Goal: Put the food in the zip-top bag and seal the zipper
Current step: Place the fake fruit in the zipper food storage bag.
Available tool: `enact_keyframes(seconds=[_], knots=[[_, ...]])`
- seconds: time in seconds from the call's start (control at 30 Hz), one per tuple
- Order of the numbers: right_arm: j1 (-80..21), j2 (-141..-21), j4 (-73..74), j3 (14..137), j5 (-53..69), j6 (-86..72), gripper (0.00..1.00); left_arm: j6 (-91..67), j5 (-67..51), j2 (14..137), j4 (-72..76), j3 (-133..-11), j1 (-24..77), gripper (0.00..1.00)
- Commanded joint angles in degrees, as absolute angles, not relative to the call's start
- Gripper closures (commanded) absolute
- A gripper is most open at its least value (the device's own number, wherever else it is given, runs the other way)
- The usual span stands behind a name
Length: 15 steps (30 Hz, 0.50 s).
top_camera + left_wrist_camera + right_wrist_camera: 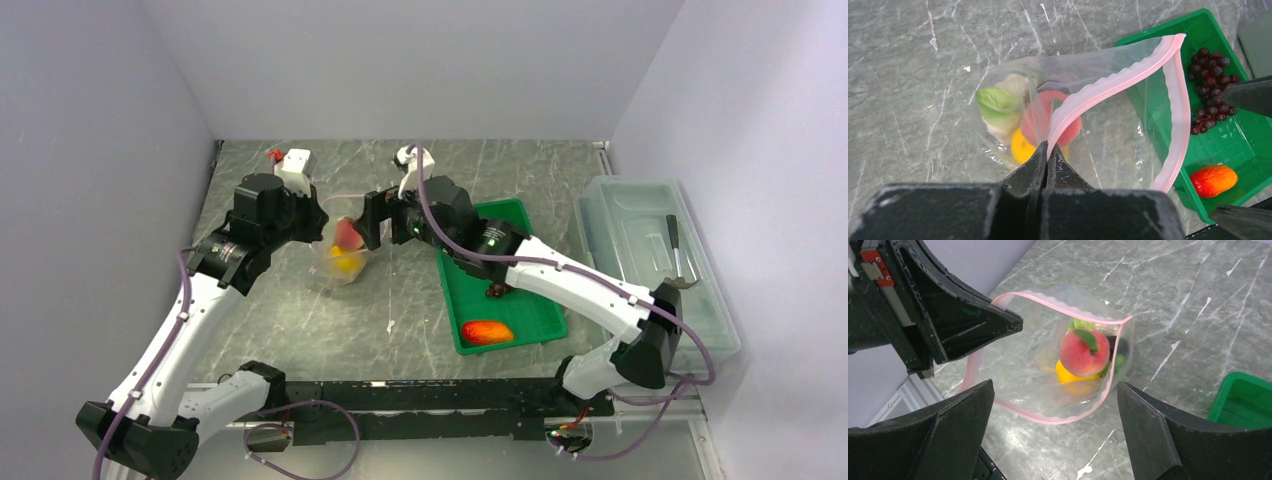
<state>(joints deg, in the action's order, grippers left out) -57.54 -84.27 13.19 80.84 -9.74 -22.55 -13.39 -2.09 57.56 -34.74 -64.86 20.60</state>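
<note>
The clear zip-top bag [338, 255] hangs open above the table. My left gripper [1048, 149] is shut on its pink zipper strip [1118, 80] and holds the mouth up. Inside the bag lie a pink-red peach [1084, 352], the yellow lemon [1073, 376], the pale green lettuce [998, 102] and a small dark fruit [1120, 345]. My right gripper [1055, 387] is open and empty, facing the bag's mouth just above it. The grape bunch [1210, 90] and the red-orange oblong fruit [487, 331] lie in the green tray [530, 215].
A large clear lidded box [650, 260] with a grey hammer [675, 250] on it stands at the right wall. Two small white camera mounts sit on my grippers. Walls close in left, back and right.
</note>
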Motion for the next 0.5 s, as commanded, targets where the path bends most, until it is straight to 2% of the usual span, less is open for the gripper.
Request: enact_keyframes(seconds=[0.0,0.27,0.37,0.47], knots=[[-57.7,-79.6,10.9,78.4,-11.2,-22.8,0.04,-13.8,-1.7,56.1,-33.3,-65.3,20.7,1.0],[-57.7,-72.4,12.2,69.5,-17.7,-23.6,0.08,-12.4,-0.2,49.6,-30.9,-63.6,20.7,1.0],[-57.7,-71.0,12.7,66.9,-18.9,-24.3,0.09,-12.5,4.5,46.3,-30.1,-62.4,20.7,1.0],[-57.7,-69.7,13.6,64.6,-20.7,-24.5,0.09,-12.3,2.9,45.9,-28.0,-61.2,20.7,1.0]])
